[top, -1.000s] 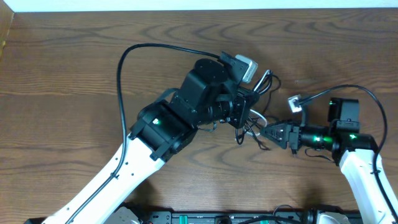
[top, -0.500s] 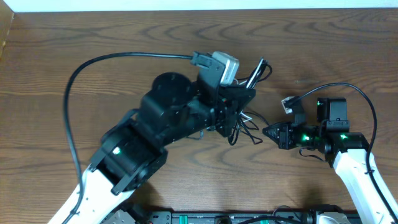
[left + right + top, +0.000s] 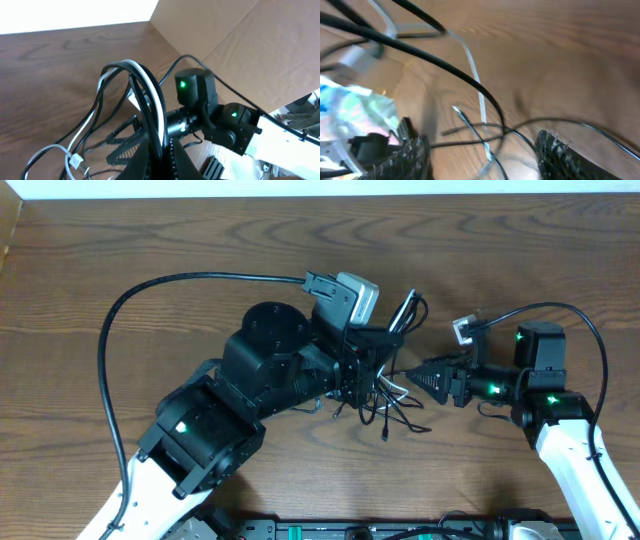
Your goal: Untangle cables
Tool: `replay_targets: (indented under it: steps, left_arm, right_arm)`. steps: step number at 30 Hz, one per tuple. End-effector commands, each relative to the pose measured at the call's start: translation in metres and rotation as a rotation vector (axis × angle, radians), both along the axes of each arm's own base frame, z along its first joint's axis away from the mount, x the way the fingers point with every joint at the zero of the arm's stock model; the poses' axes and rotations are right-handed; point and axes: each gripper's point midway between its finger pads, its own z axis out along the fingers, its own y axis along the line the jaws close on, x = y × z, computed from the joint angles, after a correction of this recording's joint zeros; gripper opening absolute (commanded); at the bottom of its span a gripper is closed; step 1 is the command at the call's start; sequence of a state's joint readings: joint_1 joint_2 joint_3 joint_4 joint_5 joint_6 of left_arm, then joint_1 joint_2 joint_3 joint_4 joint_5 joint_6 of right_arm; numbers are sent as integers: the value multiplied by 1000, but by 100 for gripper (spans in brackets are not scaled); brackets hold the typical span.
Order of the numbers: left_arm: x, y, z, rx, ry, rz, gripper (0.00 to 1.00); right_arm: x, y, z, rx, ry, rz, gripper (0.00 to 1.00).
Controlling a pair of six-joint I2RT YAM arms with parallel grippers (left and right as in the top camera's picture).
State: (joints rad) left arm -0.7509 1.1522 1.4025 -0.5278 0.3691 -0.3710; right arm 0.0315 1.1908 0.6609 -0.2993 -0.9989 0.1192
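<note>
Overhead view: left tool (image 3: 372, 370) tight on the cables (image 3: 388, 412), right tool (image 3: 420, 377) apart beside them.

The cables (image 3: 383, 392) are gathered in a tangled bunch near the middle of the worktop (image 3: 120, 240). Several thin black cables (image 3: 142, 102) and one white cable (image 3: 156, 95) are arched together in a raised loop and pinched in the left gripper (image 3: 161, 155). Loose ends are hanging in the air below the gripper, and a small plug (image 3: 75, 161) is seen on a pale strand.
</note>
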Motion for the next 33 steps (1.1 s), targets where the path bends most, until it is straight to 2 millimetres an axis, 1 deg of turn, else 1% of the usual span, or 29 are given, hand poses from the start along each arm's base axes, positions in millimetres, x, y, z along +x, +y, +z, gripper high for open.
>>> replay_targets:
  steps: [1, 3, 7, 10, 12, 17, 19, 23, 25, 27, 28, 30, 33]
  left_arm:
    - [-9, -6, 7, -28, 14, -56, 7]
    - [-13, -10, 7, -37, 27, -88, 7]
    - [-11, -12, 5, -59, 80, -70, 7]
    - [-10, -13, 7, -80, 108, -58, 7]
    - [-11, -13, 7, -91, 128, -58, 8]
    - [-21, -19, 16, -126, 126, -127, 8]
    - [-21, -19, 16, -128, 129, -127, 7]
    - [-25, -21, 17, -142, 155, -139, 8]
    - [-25, -21, 17, -143, 153, -139, 7]
    - [-24, -21, 19, -147, 149, -140, 8]
    - [-25, -21, 21, -152, 143, -141, 8]
    - [-25, -20, 25, -161, 132, -142, 7]
    - [-28, -18, 34, -184, 103, -146, 8]
  right_arm:
    - [-7, 10, 18, 80, -13, 59, 64]
    - [-5, 10, 20, 89, -7, 48, 64]
    - [4, 11, 25, 98, -4, 10, 65]
    - [9, 17, 30, 97, -30, -1, 65]
    - [14, 21, 29, 73, -45, -23, 66]
    - [27, 31, 20, -32, -97, -105, 67]
    - [31, 37, 21, -58, -131, -121, 67]
    - [40, 42, 25, -87, -185, -172, 67]
    - [40, 46, 30, -76, -207, -167, 67]
    - [42, 45, 30, -83, -210, -178, 67]
    - [42, 43, 25, -101, -196, -193, 69]
    - [45, 33, 12, -156, -157, -242, 69]
    - [50, 11, -18, -284, -81, -347, 69]
